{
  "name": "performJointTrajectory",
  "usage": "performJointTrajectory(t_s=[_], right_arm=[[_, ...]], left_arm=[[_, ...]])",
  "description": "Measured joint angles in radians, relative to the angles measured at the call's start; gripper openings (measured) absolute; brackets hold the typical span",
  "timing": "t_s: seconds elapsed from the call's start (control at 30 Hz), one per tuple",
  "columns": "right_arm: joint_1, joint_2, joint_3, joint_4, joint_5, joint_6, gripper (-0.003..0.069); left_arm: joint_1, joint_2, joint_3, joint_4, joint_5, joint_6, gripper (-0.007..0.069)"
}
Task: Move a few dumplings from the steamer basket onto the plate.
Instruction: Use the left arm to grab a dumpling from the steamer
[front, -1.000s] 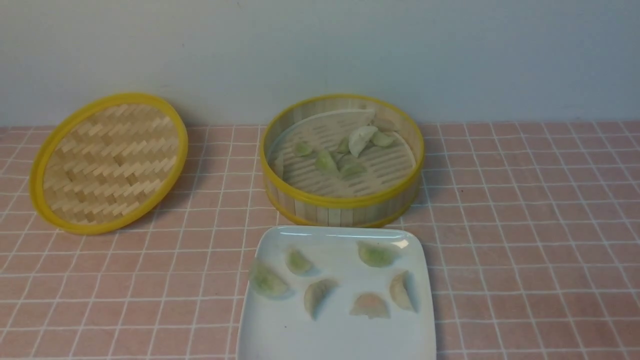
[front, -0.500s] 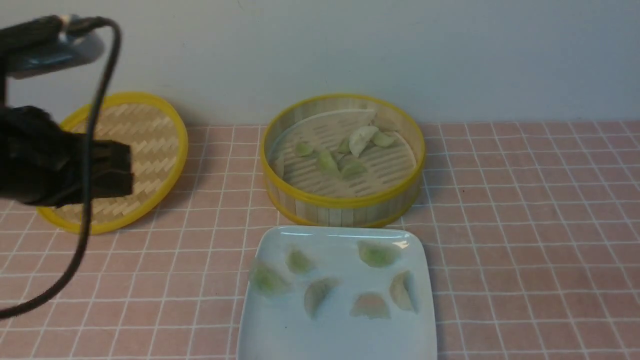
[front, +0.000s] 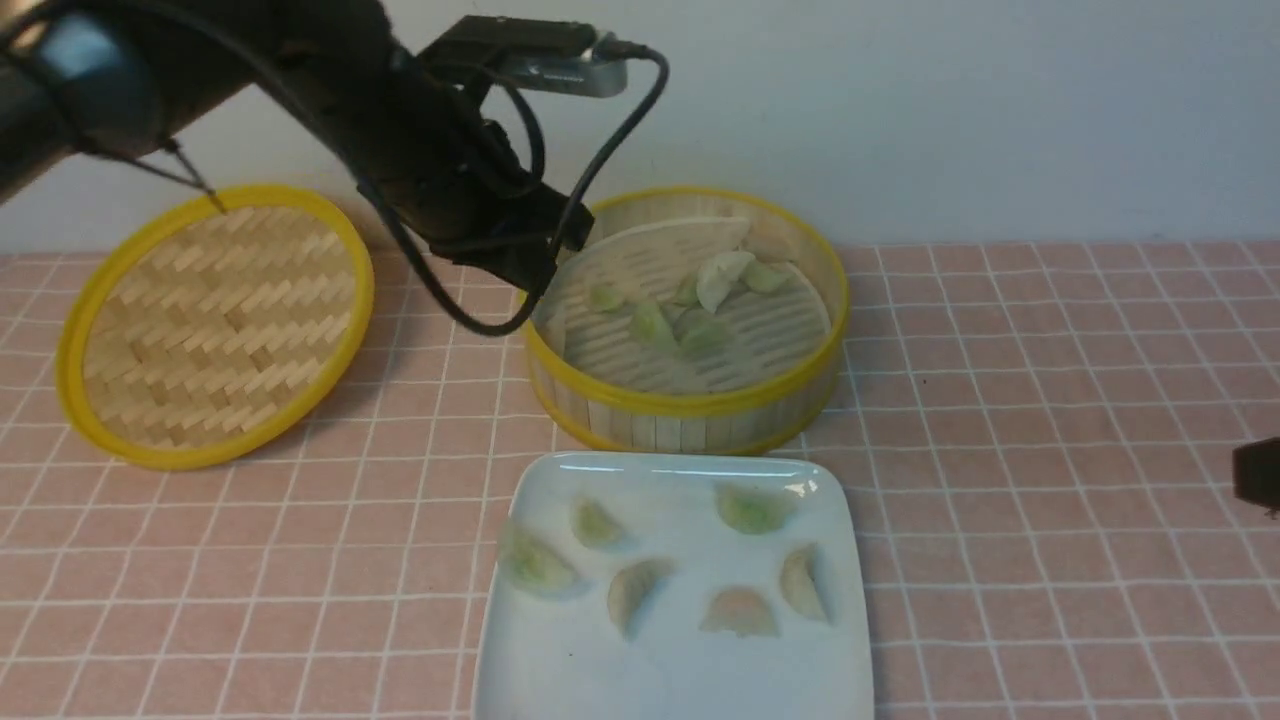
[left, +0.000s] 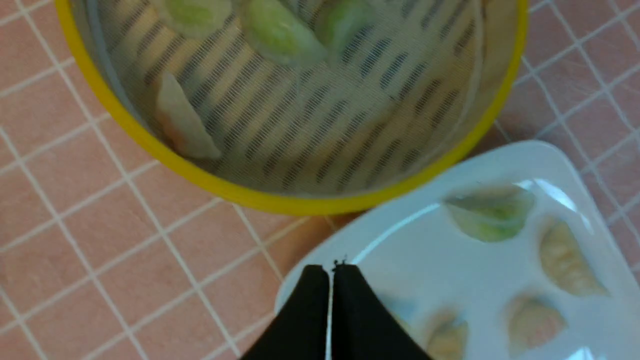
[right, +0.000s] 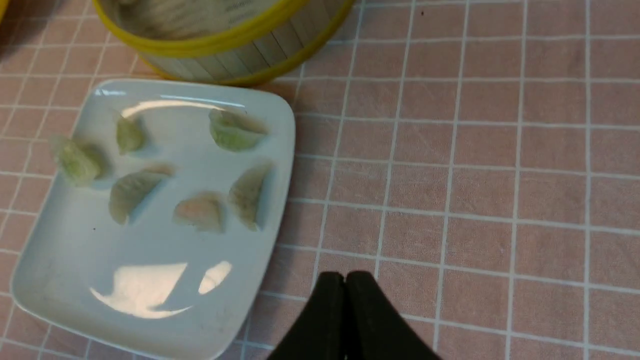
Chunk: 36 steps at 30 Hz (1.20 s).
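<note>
left gripper (left: 330, 272) closed | plate (front: 560, 680): six dumplings (front: 742, 612) | steamer basket (front: 690, 405): perhaps seven

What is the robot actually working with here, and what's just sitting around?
Part of the job: dumplings, steamer basket, plate, left claw, right claw.
Just lying about: woven lid, pink checked tablecloth.

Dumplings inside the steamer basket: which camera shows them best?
Front view: the dumplings show uncropped on the steamer basket floor. Left wrist view crops them at its edge; right wrist view shows only the basket wall.
</note>
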Motion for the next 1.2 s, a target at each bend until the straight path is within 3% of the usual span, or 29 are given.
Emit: performJointTrajectory(t_s=[0.13,0.3,0.5,0.7,1.0,1.2], right_arm=[[0.000,0.019,-0.001,0.004,-0.006,-0.003,-0.0015],[0.000,0.019,-0.001,0.004,-0.016,-0.004,-0.0015],[0.000,0.019,-0.001,0.004,-0.027,-0.005,-0.0015],[0.000,0.019,-0.001,0.006,-0.029,-0.005,-0.0015],[0.000,0.019,-0.001,0.006,-0.029,-0.005,-0.0015],[0.000,0.019,-0.002,0.007,-0.023,-0.005,-0.0015]], left_arm=[[-0.036,0.163,-0.201,0.119,0.065,-0.050,-0.0002],[-0.077,0.333,-0.383,0.274,0.098,-0.083,0.0061],[-0.102,0.465,-0.473,0.373,0.095,-0.129,0.0251],[-0.106,0.500,-0.475,0.412,0.086,-0.200,0.0374],[-0.110,0.531,-0.483,0.428,0.065,-0.230,0.0374],[-0.111,0.536,-0.487,0.447,0.061,-0.238,0.0207]])
